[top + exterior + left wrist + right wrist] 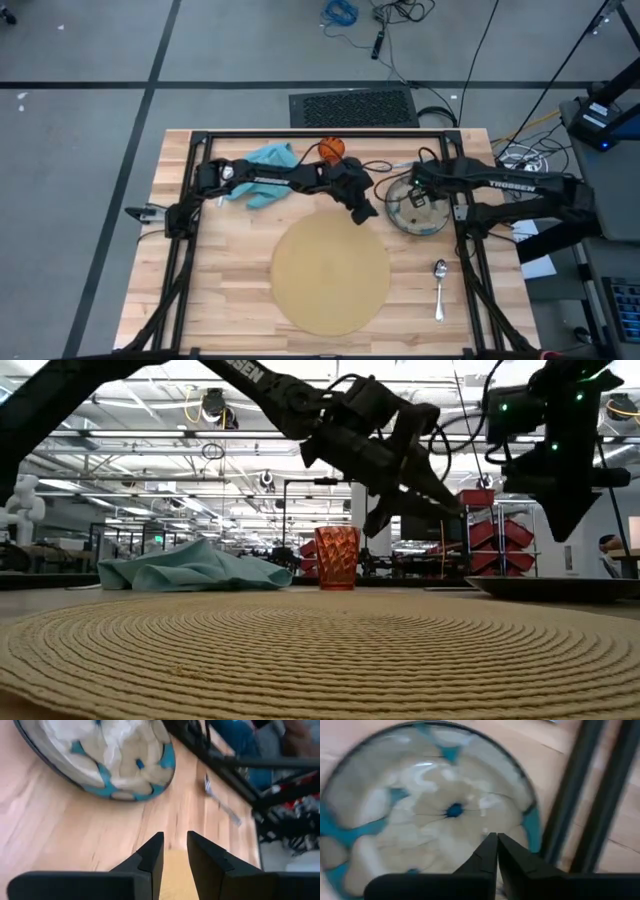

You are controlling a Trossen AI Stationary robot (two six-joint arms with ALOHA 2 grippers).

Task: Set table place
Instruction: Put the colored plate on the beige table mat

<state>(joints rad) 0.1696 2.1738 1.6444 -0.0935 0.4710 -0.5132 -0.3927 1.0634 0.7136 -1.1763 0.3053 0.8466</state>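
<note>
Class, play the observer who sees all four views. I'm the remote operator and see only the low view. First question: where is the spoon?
Observer: The spoon lies on the table, right of the mat.
Operator: And the right end effector?
Observer: The right end effector is shut, above the inside of the dish.
Operator: The left one?
Observer: The left end effector is slightly open, with nothing between its fingers.

mat (331, 274) sits centre-front on the table (230, 290), dish (416, 208) just off its right-rear edge, spoon (439, 287) right of the mat near the front, cup (331, 149) at the rear edge behind the mat, napkin (263, 172) just left of the cup
</note>
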